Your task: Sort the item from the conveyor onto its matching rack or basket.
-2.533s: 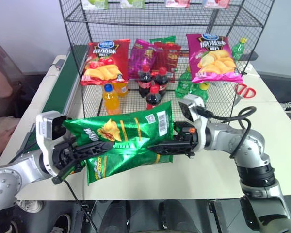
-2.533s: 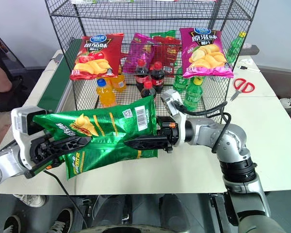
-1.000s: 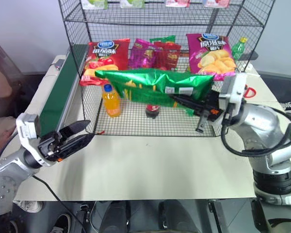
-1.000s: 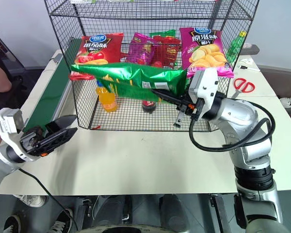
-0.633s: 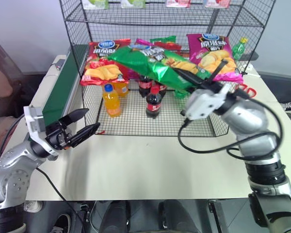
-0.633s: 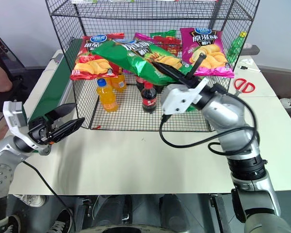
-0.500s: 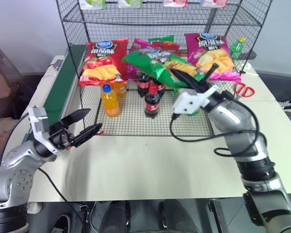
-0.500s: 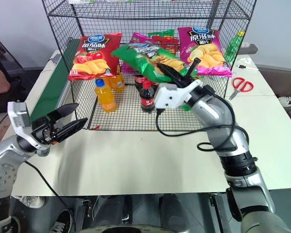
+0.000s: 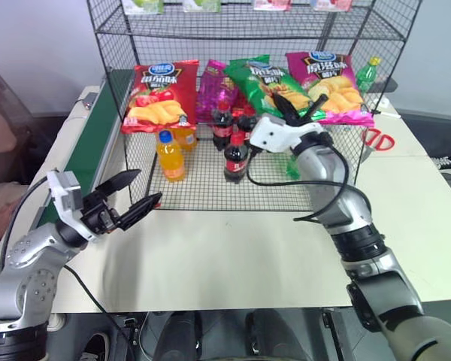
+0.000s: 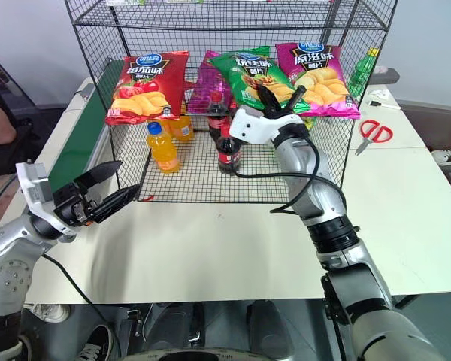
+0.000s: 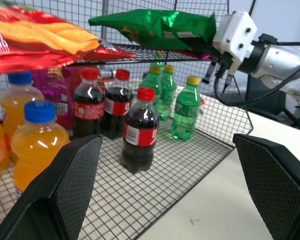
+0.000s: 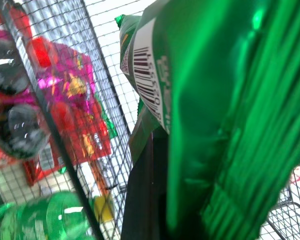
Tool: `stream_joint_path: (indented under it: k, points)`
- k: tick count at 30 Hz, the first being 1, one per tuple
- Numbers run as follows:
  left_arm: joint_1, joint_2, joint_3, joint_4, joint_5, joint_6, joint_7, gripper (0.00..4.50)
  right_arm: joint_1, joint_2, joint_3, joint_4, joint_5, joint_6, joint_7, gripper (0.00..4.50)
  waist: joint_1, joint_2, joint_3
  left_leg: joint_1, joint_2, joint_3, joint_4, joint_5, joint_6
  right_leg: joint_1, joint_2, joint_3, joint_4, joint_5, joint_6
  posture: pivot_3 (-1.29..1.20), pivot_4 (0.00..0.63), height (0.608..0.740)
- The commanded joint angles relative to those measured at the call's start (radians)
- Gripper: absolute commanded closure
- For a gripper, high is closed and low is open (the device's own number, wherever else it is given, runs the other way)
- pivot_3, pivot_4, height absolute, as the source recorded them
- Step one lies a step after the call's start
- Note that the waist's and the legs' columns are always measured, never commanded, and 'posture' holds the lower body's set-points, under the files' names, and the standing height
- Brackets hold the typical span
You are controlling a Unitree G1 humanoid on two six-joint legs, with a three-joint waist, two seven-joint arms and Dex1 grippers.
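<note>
- Left eye view: the right pincer is clamped on the green chip bag and holds it at the middle tier of the rack, between the red bag and the pink bag.
- Step in hand, by my judgement: placement. The bag is off the conveyor and sits among the other chip bags, though whether its weight rests on the wire shelf cannot be told.
- Next move calls for: settling the bag fully on the tier, spreading the right pincer, then drawing the arm back without catching the mesh or the cola bottles below.
- Left pincer stands wide and holds nothing, hovering over the table at the rack's front corner.
- Labels: each chip bag carries a round blue logo at its top; the pink bag shows Chinese characters, too small to read with confidence. A barcode is visible on the green bag in the right wrist view.
- Other stock on the lower tier: orange drink bottles and green bottles.
</note>
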Motion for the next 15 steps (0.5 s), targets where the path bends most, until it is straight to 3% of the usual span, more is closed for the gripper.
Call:
stream_joint_path:
  k: [1, 7, 11, 15]
  points:
    - [-0.003, -0.003, 0.001, -0.036, 0.013, -0.026, 0.011, 0.03, -0.044, 0.029, 0.019, 0.014, -0.016, 0.025, -0.040, 4.50, 0.000, 0.000, 0.000, 0.000, 0.000, 0.000, 0.000, 0.000, 0.000, 0.000, 0.000, 0.000, 0.000, 0.000, 0.000, 0.00, 0.150, 0.739]
    - [0.003, -0.006, -0.008, -0.046, 0.019, -0.032, 0.018, 0.03, -0.064, 0.060, 0.018, 0.052, 0.045, 0.049, -0.020, 4.50, 0.000, 0.000, 0.000, 0.000, 0.000, 0.000, 0.000, 0.000, 0.000, 0.000, 0.000, 0.000, 0.000, 0.000, 0.000, 0.00, 0.150, 0.739]
    - [0.005, -0.008, -0.011, -0.046, 0.022, -0.033, 0.017, 0.00, -0.084, 0.094, -0.006, 0.053, 0.110, 0.054, -0.032, 2.72, -0.002, 0.000, 0.000, 0.000, 0.000, 0.000, 0.000, 0.000, 0.000, 0.000, 0.000, 0.000, 0.000, 0.000, 0.000, 0.00, 0.150, 0.739]
    - [0.009, -0.012, -0.010, -0.037, 0.015, -0.031, 0.017, 0.00, -0.065, 0.173, -0.045, -0.027, 0.300, 0.024, 0.049, 0.82, -0.004, 0.000, 0.000, 0.000, 0.000, 0.000, 0.000, 0.000, 0.000, 0.000, 0.000, 0.000, 0.001, 0.000, 0.000, 0.00, 0.150, 0.739]
